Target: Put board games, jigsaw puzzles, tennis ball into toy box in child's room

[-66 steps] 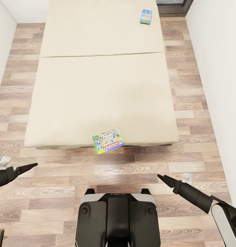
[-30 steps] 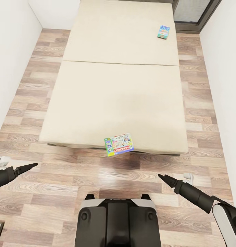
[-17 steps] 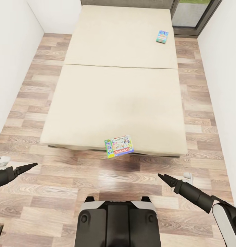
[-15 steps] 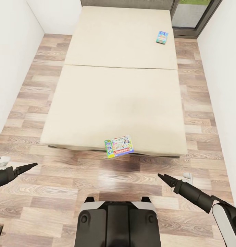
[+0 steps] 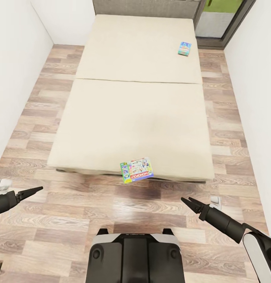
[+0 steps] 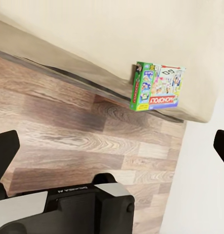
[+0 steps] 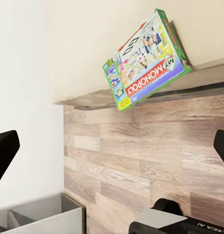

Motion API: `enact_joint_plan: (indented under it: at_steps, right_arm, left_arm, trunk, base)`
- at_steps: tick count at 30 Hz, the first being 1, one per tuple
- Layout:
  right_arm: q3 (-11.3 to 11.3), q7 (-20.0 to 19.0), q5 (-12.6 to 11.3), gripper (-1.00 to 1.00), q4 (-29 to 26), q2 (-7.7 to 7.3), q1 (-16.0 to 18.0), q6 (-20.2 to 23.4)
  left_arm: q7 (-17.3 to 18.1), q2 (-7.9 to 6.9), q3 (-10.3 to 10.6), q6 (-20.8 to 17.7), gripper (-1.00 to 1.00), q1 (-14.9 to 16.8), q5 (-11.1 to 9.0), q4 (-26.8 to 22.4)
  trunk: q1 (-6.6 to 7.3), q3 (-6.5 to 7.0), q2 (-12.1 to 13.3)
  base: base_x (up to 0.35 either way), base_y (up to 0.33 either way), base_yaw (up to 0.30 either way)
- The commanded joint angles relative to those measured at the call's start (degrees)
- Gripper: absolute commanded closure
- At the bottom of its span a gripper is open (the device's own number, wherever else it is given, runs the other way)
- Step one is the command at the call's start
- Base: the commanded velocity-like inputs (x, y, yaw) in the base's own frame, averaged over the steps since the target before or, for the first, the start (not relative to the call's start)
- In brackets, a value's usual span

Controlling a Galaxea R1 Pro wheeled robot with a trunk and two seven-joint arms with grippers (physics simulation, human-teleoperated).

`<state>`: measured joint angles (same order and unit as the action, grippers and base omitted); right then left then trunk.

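Two board games lie on the cream bed (image 5: pixel 135 118). A green-edged Monopoly box (image 5: pixel 136 170) hangs over the bed's near edge, tilted, and is also seen in the wrist views (image 6: pixel 156 86) (image 7: pixel 147 61). A small blue box (image 5: pixel 184 48) lies flat near the far right edge. My left gripper (image 5: pixel 33 190) hovers over the floor left of the Monopoly box, and my right gripper (image 5: pixel 188 203) hovers to its right. Both are well short of the bed. In each wrist view the black fingers (image 6: pixel 4 146) (image 7: pixel 3 151) stand wide apart with nothing between them.
White walls close in on both sides of the bed, leaving strips of wood-plank floor (image 5: pixel 29 118). A glass door (image 5: pixel 214 19) stands at the far right. My base (image 5: pixel 135 255) is near the bed's foot. A grey divided container (image 7: pixel 43 214) sits by the wall.
The whole picture has shifted, so the camera has moved: the bed now sits lower in view with the headboard showing. Neither board game has moved on the bed. The arms hold the same pose.
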<state>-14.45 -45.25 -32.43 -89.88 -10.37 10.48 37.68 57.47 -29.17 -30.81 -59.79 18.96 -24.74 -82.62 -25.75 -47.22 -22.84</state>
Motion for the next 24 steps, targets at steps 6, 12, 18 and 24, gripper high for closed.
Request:
enact_joint_plan:
  at_steps: [6,12,18,24]
  right_arm:
    - [-0.04,0.0,-0.26,-1.0,-0.02,0.01,0.01,0.31]
    - [0.03,0.13,-0.26,-1.0,-0.03,0.07,0.05,0.29]
    - [0.04,0.32,-0.26,-1.0,-0.01,0.08,0.05,0.29]
    - [0.04,0.41,-0.26,-1.0,-0.02,0.08,0.05,0.29]
  left_arm:
    - [0.35,-0.01,-0.04,-0.21,-1.0,0.03,0.13,0.0]
    - [0.42,-0.01,0.03,-0.21,-1.0,0.03,0.13,0.0]
    - [0.4,0.0,0.05,-0.21,-1.0,0.03,0.13,0.0]
    - [0.42,0.0,0.05,-0.21,-1.0,0.03,0.13,0.0]
  trunk:
    - [-0.04,0.52,-0.08]
    - [-0.04,1.09,-0.08]
    - [-0.04,1.66,-0.08]
    - [-0.04,2.24,-0.08]
  base:
    - [0.0,0.0,0.0]
    - [0.0,0.0,0.0]
    - [0.0,0.0,0.0]
    - [0.0,0.0,0.0]
